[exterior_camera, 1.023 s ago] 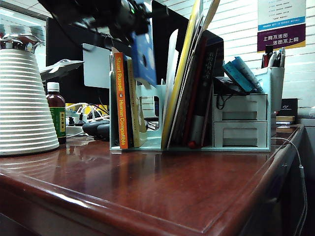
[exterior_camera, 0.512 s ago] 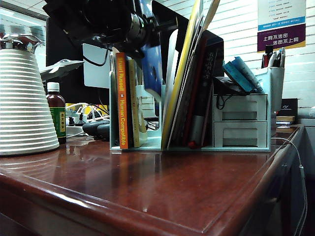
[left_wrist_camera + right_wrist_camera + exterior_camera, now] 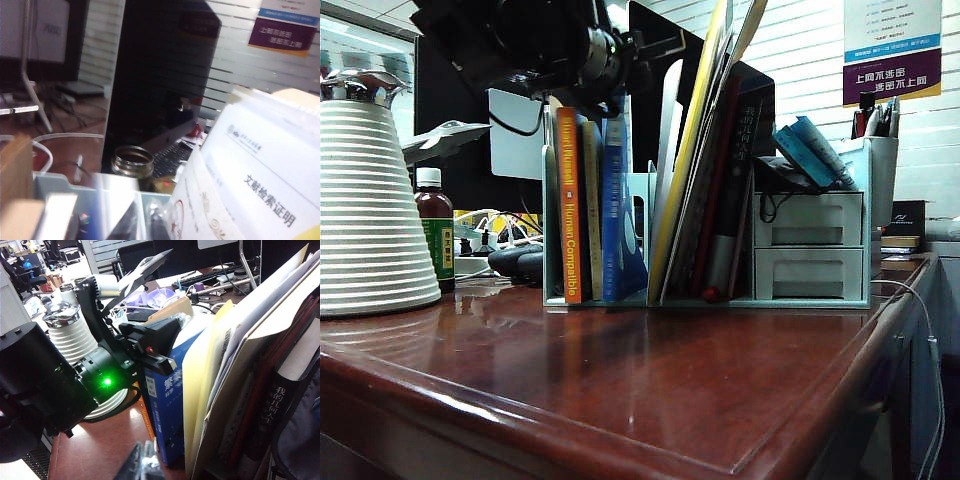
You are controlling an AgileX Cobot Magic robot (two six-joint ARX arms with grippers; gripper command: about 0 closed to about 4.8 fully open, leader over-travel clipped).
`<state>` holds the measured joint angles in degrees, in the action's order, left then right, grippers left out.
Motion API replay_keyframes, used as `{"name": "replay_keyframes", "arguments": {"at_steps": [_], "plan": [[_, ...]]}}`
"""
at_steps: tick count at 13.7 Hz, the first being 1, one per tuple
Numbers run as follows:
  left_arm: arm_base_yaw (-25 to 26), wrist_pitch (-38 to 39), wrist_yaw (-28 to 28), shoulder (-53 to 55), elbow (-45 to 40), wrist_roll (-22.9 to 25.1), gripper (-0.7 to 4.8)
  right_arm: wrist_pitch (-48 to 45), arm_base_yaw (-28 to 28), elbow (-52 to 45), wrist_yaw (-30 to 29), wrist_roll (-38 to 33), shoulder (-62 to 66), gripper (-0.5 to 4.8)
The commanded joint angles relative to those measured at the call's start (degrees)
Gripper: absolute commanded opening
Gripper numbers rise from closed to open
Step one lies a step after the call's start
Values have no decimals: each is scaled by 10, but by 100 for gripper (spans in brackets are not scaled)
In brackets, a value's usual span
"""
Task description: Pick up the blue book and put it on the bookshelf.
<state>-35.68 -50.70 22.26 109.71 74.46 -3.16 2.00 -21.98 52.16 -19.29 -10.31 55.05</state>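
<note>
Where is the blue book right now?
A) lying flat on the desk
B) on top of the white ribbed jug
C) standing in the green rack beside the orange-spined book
C: the blue book stands upright in the rack, near the orange-spined book.

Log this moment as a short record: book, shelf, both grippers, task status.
blue book: upright in the bookshelf, beside the orange-spined book
left gripper: shut, at the blue book's top edge
right gripper: only the fingertips show, nothing held, near the rack
task status: book looks placed; left gripper not withdrawn
</note>
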Motion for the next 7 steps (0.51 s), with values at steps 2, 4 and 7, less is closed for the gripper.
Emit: {"name": "replay_keyframes", "arguments": {"at_steps": [2, 4, 7], "plan": [[2, -26, 15, -2, 2, 49, 21, -10, -1, 3, -2, -2, -5, -1], [2, -22, 26, -17, 4, 71, 188, -10, -1, 2, -2, -2, -11, -1], [2, -19, 52, -55, 4, 121, 188, -10, -1, 3, -2, -2, -11, -1]]}}
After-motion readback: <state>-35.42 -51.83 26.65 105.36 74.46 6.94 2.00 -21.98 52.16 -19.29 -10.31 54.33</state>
